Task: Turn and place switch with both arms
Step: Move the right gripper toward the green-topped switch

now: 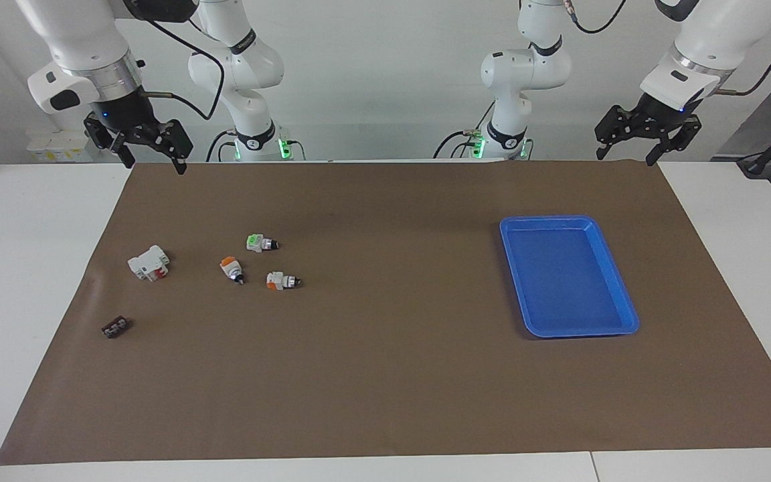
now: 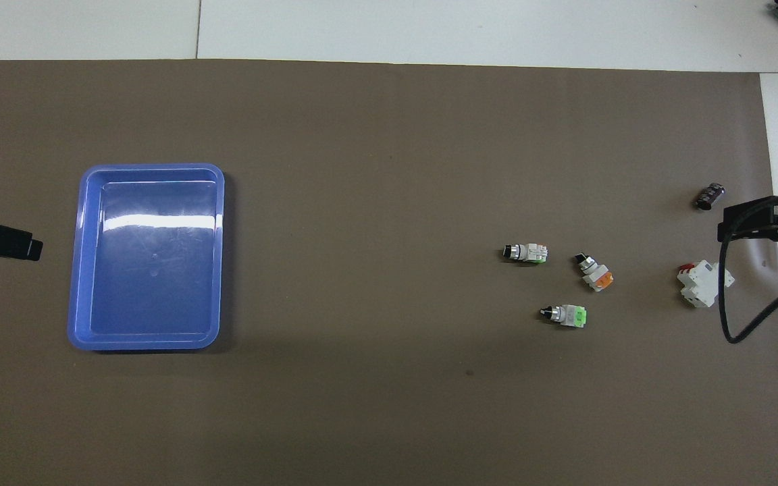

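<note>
The green-ended switch [image 1: 262, 243] [image 2: 565, 315] lies on the brown mat [image 1: 385, 375] [image 2: 362, 405], nearest the robots of three small switches, toward the right arm's end. The two orange-ended switches [image 1: 231, 269] [image 2: 594, 271] lie just beside it. A blue tray [image 1: 620, 294] [image 2: 78, 270] sits toward the left arm's end. Left gripper [image 1: 646, 137] and right gripper [image 1: 141, 144] hang raised over the middle of the mat's short ends, jaws wide apart, holding nothing.

A brown mat [image 1: 385, 375] covers the white table [image 1: 24, 268]. An empty blue tray [image 1: 616, 294] sits toward the left arm's end. Toward the right arm's end lie two orange-ended switches [image 1: 231, 269] [image 1: 282, 281], a white-and-red block [image 1: 148, 263] and — farthest from the robots — a small dark part [image 1: 116, 327], all apart.
</note>
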Controlling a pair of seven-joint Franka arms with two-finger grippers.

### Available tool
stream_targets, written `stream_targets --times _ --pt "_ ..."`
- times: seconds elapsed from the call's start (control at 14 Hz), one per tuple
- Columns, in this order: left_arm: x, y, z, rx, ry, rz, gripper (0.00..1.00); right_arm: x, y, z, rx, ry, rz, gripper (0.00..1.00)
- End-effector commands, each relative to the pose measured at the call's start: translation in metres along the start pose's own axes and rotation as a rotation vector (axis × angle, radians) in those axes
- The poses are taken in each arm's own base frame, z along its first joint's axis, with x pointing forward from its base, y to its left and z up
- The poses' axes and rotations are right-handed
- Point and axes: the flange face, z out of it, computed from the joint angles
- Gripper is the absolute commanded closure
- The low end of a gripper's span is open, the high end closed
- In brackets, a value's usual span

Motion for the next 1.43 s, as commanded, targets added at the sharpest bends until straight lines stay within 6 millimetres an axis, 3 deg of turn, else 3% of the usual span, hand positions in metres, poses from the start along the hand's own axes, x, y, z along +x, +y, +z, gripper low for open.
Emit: stream_targets --times 0.0,0.71,1.0,1.36 --pt "0.015 -0.002 0.004 -0.003 0.001 0.006 0.0 -0.009 -0.004 0.0 0.018 -0.012 0.028 0.0" --pt "0.001 -0.001 0.002 0.009 -0.024 -0.024 0.0 -0.014 -0.015 0.007 0.0 -0.02 0.045 0.0" --pt "0.0 0.0 0.002 0.009 -0.025 -0.027 0.0 -0.012 -0.016 0.02 -0.005 -0.025 0.23 0.0" --pt "0.0 0.001 0.002 0.008 -0.022 -0.022 0.0 -0.012 -0.019 0.058 -0.008 -0.021 0.51 0.0"
